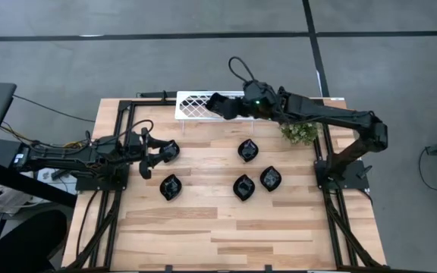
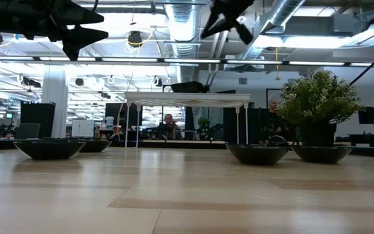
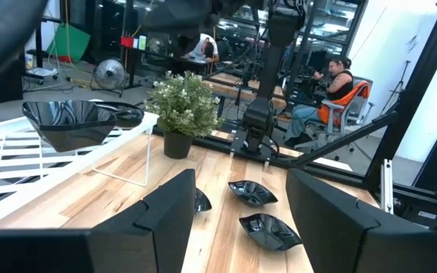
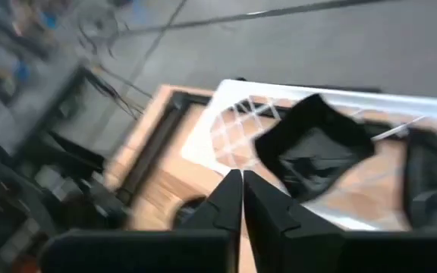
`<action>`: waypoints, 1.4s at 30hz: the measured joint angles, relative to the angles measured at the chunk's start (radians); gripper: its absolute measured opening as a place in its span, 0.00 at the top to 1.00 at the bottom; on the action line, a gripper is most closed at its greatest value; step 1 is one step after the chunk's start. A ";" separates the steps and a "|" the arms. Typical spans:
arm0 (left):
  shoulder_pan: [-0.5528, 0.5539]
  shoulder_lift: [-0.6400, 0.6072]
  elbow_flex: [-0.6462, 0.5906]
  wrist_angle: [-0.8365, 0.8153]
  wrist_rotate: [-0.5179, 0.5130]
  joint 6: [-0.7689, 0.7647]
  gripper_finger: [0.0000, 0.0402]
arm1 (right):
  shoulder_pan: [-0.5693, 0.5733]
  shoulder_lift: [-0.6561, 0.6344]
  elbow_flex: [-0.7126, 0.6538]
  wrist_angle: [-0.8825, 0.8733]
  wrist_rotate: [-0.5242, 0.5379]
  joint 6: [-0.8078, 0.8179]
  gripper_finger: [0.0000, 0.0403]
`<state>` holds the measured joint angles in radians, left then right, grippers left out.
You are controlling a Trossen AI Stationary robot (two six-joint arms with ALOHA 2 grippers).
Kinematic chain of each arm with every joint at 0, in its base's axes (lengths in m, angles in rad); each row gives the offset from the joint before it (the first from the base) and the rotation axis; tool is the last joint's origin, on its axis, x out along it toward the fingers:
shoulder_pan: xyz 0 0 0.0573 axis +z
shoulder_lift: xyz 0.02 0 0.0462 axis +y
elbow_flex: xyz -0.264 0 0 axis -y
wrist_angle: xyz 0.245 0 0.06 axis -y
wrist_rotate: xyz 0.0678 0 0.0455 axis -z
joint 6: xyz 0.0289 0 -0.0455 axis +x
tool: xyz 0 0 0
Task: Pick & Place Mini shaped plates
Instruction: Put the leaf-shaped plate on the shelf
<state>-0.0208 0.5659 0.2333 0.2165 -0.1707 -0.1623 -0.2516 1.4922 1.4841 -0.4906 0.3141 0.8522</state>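
Only overhead: five plates (image 1: 243,186) on table (image 1: 226,235).

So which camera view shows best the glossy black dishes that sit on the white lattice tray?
The left wrist view: the glossy black dishes sit clear on the white lattice tray. The right wrist view shows them blurred. The high view shows them partly covered by the right arm; the low view shows only their edges.

1. White lattice tray (image 1: 196,105) sits at the table's (image 1: 226,235) far edge, two mini plates (image 3: 70,123) on it.
2. Potted plant (image 1: 300,133) stands right of the tray.
3. Five mini plates lie mid-table: two (image 1: 248,150) far, three (image 1: 171,186) (image 1: 243,186) (image 1: 270,179) in a nearer row.
4. Right gripper (image 1: 220,105) is over the tray; left gripper (image 1: 161,157) is at the table's left.
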 joint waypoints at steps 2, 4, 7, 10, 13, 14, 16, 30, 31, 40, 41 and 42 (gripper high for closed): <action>0.000 0.000 0.000 0.003 0.000 0.000 0.48 | 0.001 -0.019 0.000 -0.031 0.000 -0.089 0.99; 0.000 0.000 0.000 0.010 0.000 -0.003 0.48 | 0.008 -0.040 0.000 -0.052 -0.004 -0.170 0.97; 0.000 0.000 0.000 0.013 0.000 -0.003 0.48 | 0.019 -0.071 0.000 -0.079 -0.022 -0.295 0.97; 0.000 0.000 0.000 0.018 0.000 -0.003 0.48 | 0.029 -0.096 0.000 -0.113 -0.054 -0.398 0.98; 0.000 0.000 0.000 0.026 0.000 -0.003 0.48 | 0.038 -0.121 0.000 -0.147 -0.059 -0.480 0.99; 0.000 0.000 0.000 0.028 0.000 -0.003 0.48 | 0.039 -0.127 0.000 -0.161 -0.059 -0.502 1.00; 0.000 0.000 0.000 0.033 0.000 -0.003 0.48 | 0.040 -0.136 0.000 -0.189 -0.061 -0.537 0.99; 0.000 0.000 0.000 0.047 0.000 -0.003 0.48 | 0.067 -0.185 -0.133 -0.192 -0.082 -0.578 0.99; 0.000 0.000 0.000 0.050 0.000 -0.003 0.48 | 0.074 -0.199 -0.172 -0.157 -0.082 -0.560 1.00; 0.000 0.000 0.000 0.112 0.000 -0.003 0.48 | 0.149 -0.337 -0.494 0.164 -0.081 -0.415 1.00; 0.000 0.000 0.000 0.121 0.000 -0.003 0.48 | 0.154 -0.353 -0.520 0.195 -0.081 -0.408 1.00; 0.000 0.000 0.000 0.129 0.000 -0.003 0.48 | 0.157 -0.370 -0.543 0.221 -0.081 -0.408 1.00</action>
<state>-0.0208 0.5659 0.2333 0.3452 -0.1711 -0.1654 -0.0946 1.1221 0.9408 -0.2694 0.2333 0.4444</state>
